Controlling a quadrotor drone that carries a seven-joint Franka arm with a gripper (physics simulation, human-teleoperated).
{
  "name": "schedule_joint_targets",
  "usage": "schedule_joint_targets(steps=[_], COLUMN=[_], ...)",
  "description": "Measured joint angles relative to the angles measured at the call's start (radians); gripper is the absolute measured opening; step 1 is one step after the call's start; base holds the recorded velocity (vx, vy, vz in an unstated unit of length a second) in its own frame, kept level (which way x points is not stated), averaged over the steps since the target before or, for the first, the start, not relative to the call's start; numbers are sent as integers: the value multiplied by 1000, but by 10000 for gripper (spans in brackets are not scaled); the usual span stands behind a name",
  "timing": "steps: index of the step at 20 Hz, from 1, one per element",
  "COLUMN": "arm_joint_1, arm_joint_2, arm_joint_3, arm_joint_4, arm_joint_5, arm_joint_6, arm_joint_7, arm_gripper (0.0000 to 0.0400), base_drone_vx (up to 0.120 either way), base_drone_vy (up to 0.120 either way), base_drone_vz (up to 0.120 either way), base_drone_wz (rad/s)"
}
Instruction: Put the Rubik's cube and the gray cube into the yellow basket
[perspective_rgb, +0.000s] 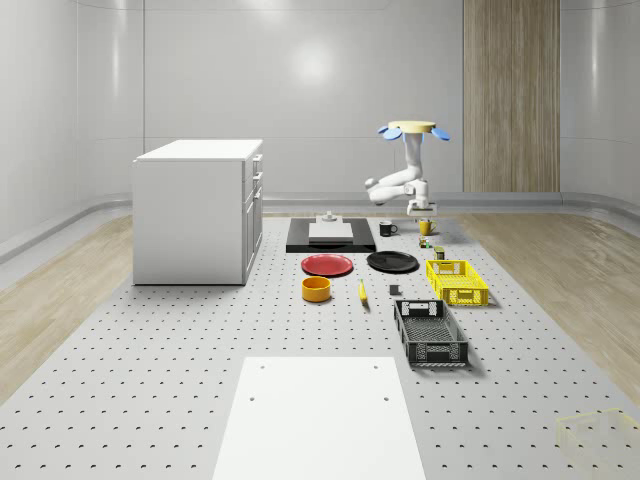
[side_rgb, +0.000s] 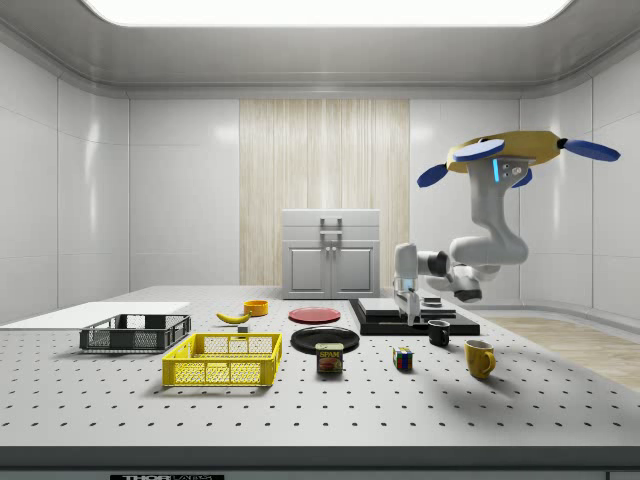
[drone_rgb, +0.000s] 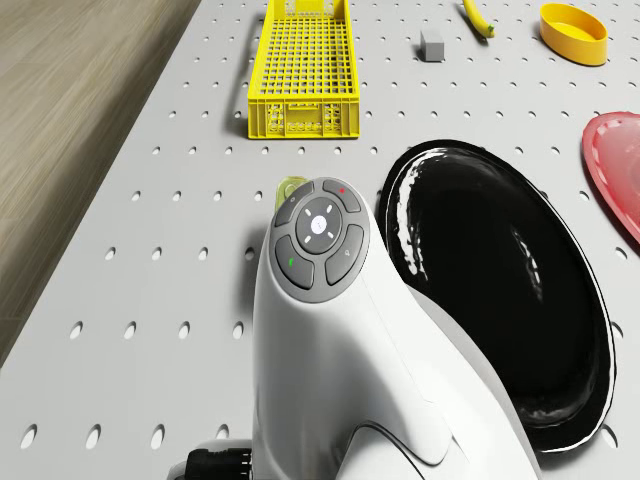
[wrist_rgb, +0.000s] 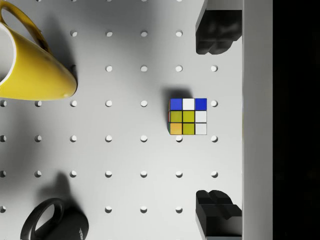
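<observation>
The drone (side_rgb: 515, 152) is hovering over the table's (perspective_rgb: 150, 390) far right; its gripper (wrist_rgb: 218, 120), fingers (wrist_rgb: 216, 32) spread, is hanging above the Rubik's cube (wrist_rgb: 188, 116).

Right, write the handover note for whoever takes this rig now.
End effector: open, empty, above the Rubik's cube, not touching it; fingers apart.
Drone: hovering over the table's far end near the yellow mug.
Rubik's cube sits on the table between the Spam can and the yellow mug.
Gray cube lies on the table beside the yellow basket.
Done: nothing in the basket.
Left: both cubes.
</observation>
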Motion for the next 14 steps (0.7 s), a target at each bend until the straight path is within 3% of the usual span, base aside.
schedule_joint_targets(steps=[5,7,14], arm_joint_1=[-9,-12,-19], arm_joint_2=[-25,-35,-73], arm_joint_3=[8,11,-1], arm_joint_4=[2,2,7], arm_joint_5=[13,18,15], arm_joint_6=[22,31,73], arm_joint_7=[8,12,17], arm_gripper=[400,400,400], base_drone_vx=[0,120,6], base_drone_vy=[0,0,0], base_drone_vz=[-120,-120,-6], base_drone_wz=[0,0,0])
